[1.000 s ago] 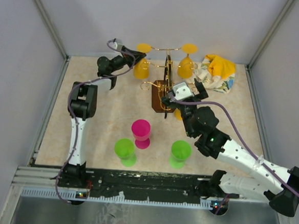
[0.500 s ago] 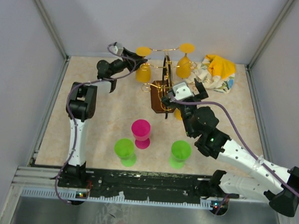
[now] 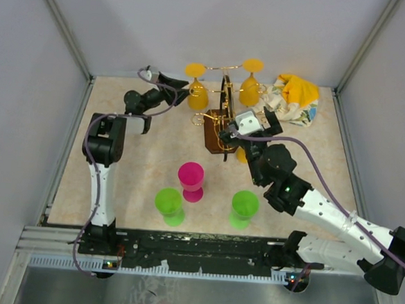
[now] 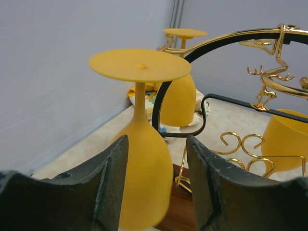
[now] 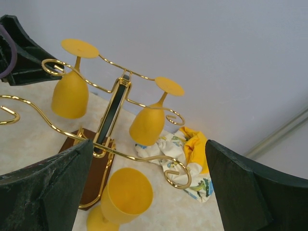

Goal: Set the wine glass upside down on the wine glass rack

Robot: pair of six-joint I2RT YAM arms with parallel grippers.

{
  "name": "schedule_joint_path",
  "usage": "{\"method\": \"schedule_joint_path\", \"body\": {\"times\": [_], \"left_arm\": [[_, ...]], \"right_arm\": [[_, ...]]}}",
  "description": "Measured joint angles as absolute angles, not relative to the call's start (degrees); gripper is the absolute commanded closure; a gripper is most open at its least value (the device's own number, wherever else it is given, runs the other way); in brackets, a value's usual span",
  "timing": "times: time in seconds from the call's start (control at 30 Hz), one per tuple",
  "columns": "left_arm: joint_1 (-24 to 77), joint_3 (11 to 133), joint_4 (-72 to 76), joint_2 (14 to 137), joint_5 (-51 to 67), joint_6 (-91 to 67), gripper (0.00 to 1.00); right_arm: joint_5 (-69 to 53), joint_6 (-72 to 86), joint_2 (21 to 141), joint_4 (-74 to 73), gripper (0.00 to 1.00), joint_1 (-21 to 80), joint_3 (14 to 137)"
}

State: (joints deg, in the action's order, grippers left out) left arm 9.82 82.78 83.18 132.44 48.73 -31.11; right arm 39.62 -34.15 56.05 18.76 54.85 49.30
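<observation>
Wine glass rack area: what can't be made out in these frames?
- Top external: third yellow glass mostly hidden under right arm; wine glass rack hooks too thin to trace.
- Left wrist: hanging glass rim cut off by bottom edge; left gripper finger overlaps its bowl, contact unclear.
- Right wrist: that third glass's foot cut off by bottom edge.

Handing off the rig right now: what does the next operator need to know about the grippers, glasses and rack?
Left gripper: open, facing the left yellow glass, not clamping it.
Right gripper: open, empty, over the wine glass rack.
Done: the left yellow glass and the right yellow glass hang upside down on the rack.
Left: the third yellow glass stands upright beside the rack's wooden base. The pink glass, left green glass and right green glass stand upright nearer the arms.
</observation>
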Motion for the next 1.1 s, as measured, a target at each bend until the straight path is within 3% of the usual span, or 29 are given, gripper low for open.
{"method": "schedule_joint_path", "body": {"times": [0.23, 0.43, 1.1], "left_arm": [[6.3, 70.5, 84.6, 124.1, 46.7, -31.0, 0.43], [6.0, 62.3, 75.5, 108.1, 42.5, -25.7, 0.42], [17.3, 62.0, 7.6, 70.5, 22.2, -3.9, 0.45]], "right_arm": [[38.9, -29.3, 56.6, 12.2, 0.01, 51.9, 52.3], [37.5, -22.1, 56.7, 4.1, 0.01, 48.1, 57.6], [35.8, -0.9, 47.1, -21.2, 0.01, 40.9, 58.9]]}}
